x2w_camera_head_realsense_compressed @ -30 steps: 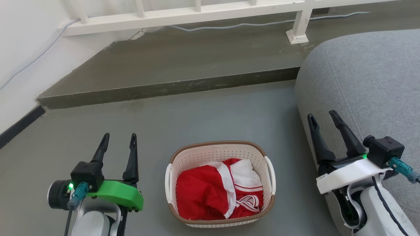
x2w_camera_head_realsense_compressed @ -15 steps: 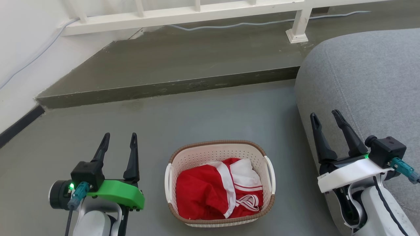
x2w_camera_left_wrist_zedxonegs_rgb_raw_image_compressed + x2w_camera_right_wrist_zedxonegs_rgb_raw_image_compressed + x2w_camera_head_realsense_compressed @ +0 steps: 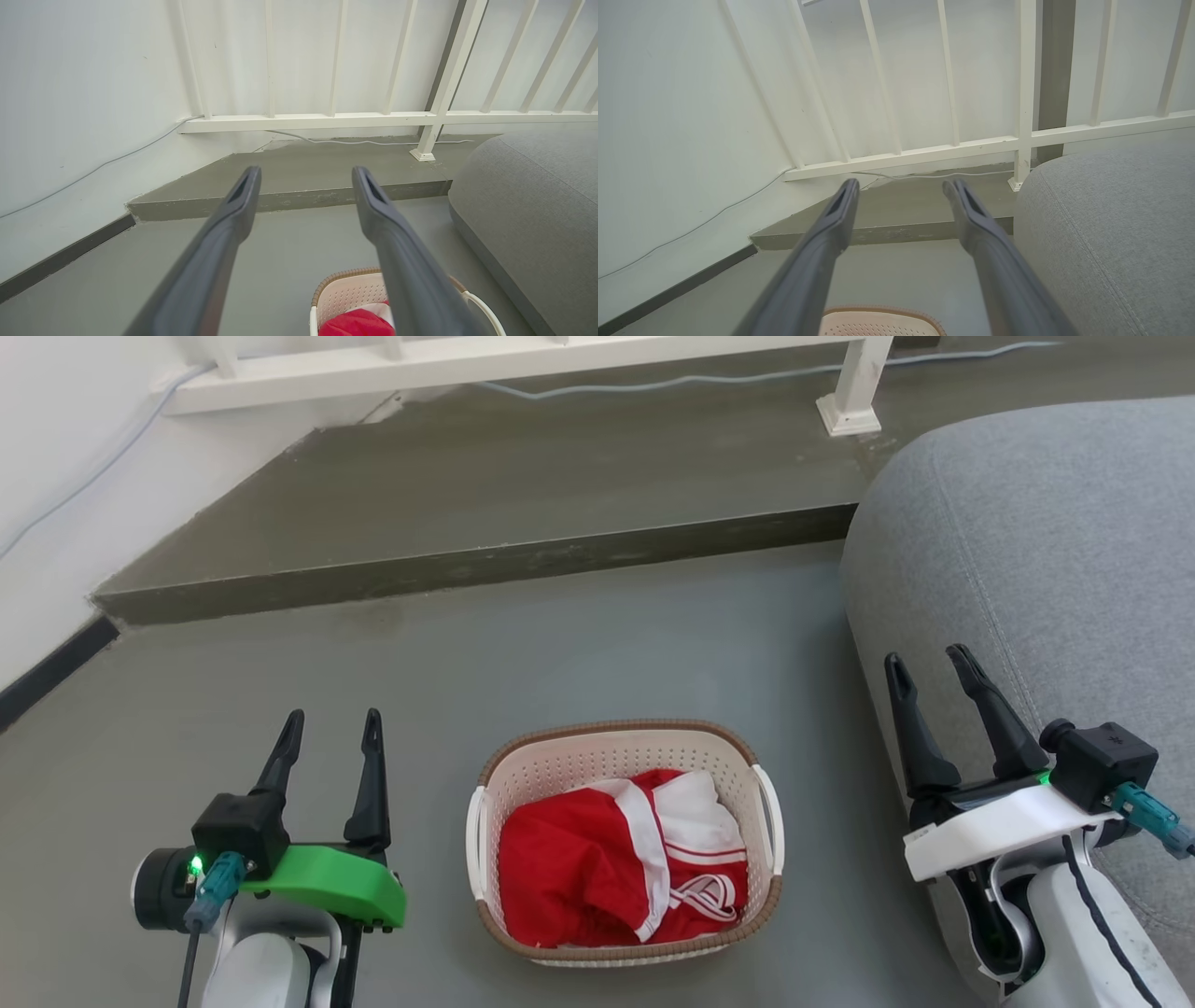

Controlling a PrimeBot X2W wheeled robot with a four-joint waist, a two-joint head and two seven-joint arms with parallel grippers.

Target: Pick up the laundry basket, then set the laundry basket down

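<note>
The laundry basket, containing a red-and-white garment, is being supported by the floor between the left gripper and right gripper. Both are being held spread, gripping nothing.

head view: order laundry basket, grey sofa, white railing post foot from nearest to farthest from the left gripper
From the left gripper:
1. laundry basket, just to its right.
2. grey sofa, past the basket on the far right.
3. railing post foot, on the raised step at the back right.
</note>
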